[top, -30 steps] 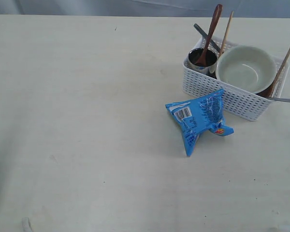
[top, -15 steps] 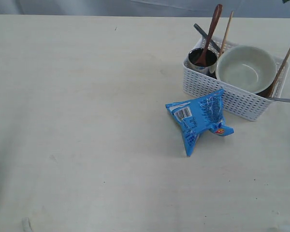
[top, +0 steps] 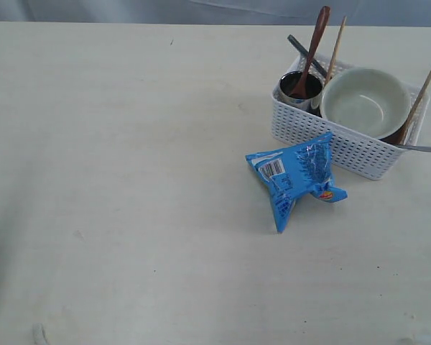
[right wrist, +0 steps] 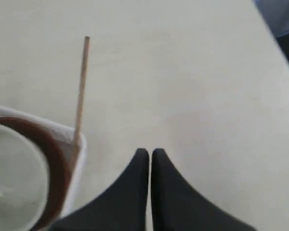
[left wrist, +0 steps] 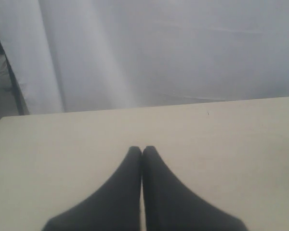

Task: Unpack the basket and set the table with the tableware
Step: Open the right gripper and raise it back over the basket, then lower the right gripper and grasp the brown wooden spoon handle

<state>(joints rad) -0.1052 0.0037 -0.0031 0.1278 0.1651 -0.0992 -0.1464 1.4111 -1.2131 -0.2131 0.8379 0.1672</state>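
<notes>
right fingers (right wrist: pixel 138 168) newly shut, empty, near basket (right wrist: pixel 78 163).

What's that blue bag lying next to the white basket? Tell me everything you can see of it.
The blue packet looks like a glossy, crinkled foil snack bag, somewhat puffed. It has a white barcode label near one corner and a small red-and-yellow mark at another. It lies crumpled on the table, narrowing to a point at its near end. Its far corner reaches the basket wall and seems to touch it. No gripper is near it.
</notes>
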